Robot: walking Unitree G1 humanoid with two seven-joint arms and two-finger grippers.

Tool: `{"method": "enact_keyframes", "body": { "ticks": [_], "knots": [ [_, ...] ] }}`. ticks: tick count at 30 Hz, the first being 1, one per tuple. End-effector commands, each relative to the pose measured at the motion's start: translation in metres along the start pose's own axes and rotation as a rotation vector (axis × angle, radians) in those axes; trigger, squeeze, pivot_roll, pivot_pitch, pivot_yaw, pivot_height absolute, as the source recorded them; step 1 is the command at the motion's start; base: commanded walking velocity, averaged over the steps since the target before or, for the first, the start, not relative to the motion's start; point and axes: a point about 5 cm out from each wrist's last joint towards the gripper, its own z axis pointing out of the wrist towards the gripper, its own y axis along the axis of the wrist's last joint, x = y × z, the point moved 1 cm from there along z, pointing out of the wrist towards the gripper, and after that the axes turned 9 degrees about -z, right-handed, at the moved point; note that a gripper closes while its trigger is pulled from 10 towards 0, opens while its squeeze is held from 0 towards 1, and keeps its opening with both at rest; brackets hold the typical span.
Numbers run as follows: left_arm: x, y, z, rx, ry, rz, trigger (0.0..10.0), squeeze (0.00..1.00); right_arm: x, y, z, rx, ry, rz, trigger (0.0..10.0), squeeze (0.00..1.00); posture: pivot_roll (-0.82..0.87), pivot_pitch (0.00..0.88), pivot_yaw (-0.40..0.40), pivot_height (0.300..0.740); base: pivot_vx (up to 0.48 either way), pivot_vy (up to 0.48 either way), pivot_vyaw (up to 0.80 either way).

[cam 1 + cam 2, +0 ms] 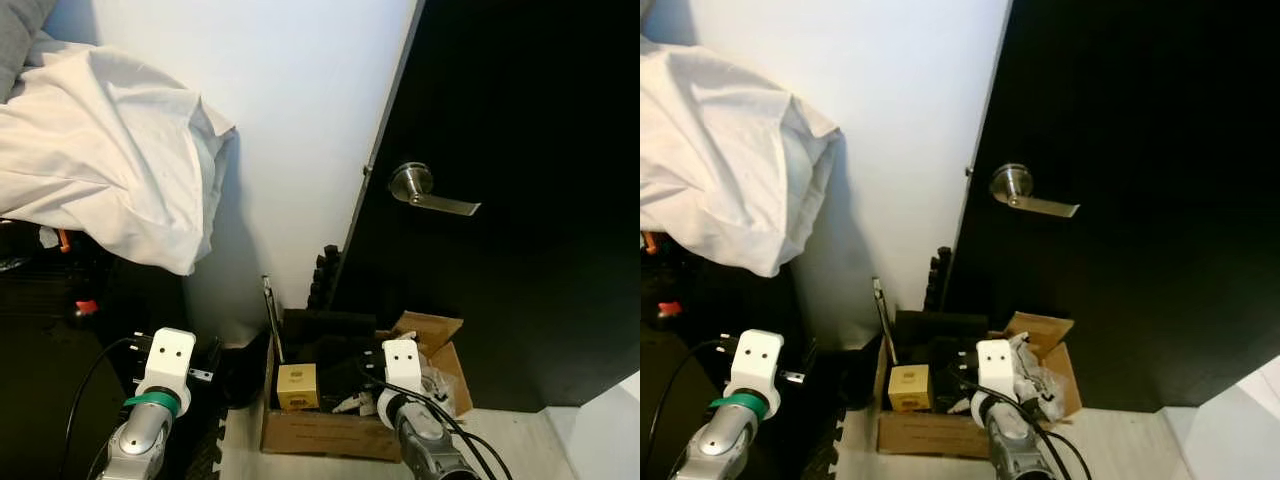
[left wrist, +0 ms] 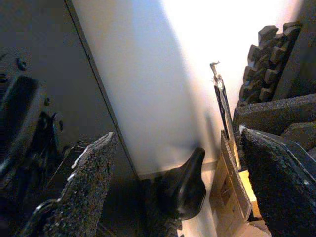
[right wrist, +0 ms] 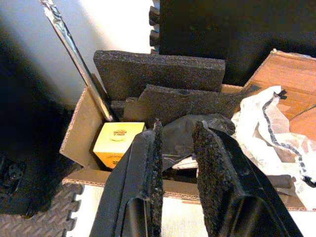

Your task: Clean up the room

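Head views: a cardboard box [image 1: 300, 425] stands on the floor at the foot of a black door [image 1: 520, 300], just beside the white wall [image 1: 300, 120]. Inside it I note a small yellow carton [image 1: 298, 386], dark foam slabs [image 1: 330, 330], crumpled clear plastic [image 1: 440, 385] by the open flap, and a thin metal strip [image 1: 271, 320] leaning up against the wall. The door carries a silver lever handle [image 1: 425, 190]. A white sheet [image 1: 110, 160] hangs over dark furniture on my left. My left arm [image 1: 150, 410] is low at the left, near the dark furniture; my right arm [image 1: 415, 420] is over the box's front edge.

Left wrist view: my left gripper [image 2: 177, 197] has its two fingers wide apart, with nothing between them. Past them a black bicycle saddle [image 2: 182, 185] lies on the floor against the wall, the side of the box just beside it. Stacked interlocking foam tiles [image 2: 269, 54] stand in the corner.

Right wrist view: my right gripper [image 3: 177, 168] hangs above the box's front wall, its fingers [image 3: 148, 168] near together with a narrow gap, gripping nothing. Beyond them lies dark crumpled plastic [image 3: 187, 131]; the yellow carton sits in the box's corner, touching the side wall, below the leaning strip. The pale plastic wrap [image 3: 269, 123] lies over the flap side. A grey studded floor mat [image 3: 29, 222] lies just outside the box.
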Motion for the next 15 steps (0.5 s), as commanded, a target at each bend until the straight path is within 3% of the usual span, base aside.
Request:
{"method": "enact_keyframes", "body": {
  "ticks": [1,15],
  "knots": [
    [-0.0019,-0.0058,-0.0026,0.015,-0.008,-0.004,10.0,0.0,-0.0013,-0.0052,-0.0011,0.026,-0.005,-0.002,10.0,0.0,0.07,0.0,-0.057,0.74,-0.274,0.0,0.0],
    [-0.0002,-0.004,-0.0023,0.014,-0.014,0.006,10.0,0.0,0.0019,-0.0056,-0.0012,0.028,-0.003,0.004,10.0,0.0,0.08,0.0,-0.05,0.74,-0.273,0.0,0.0]
  ]
}}
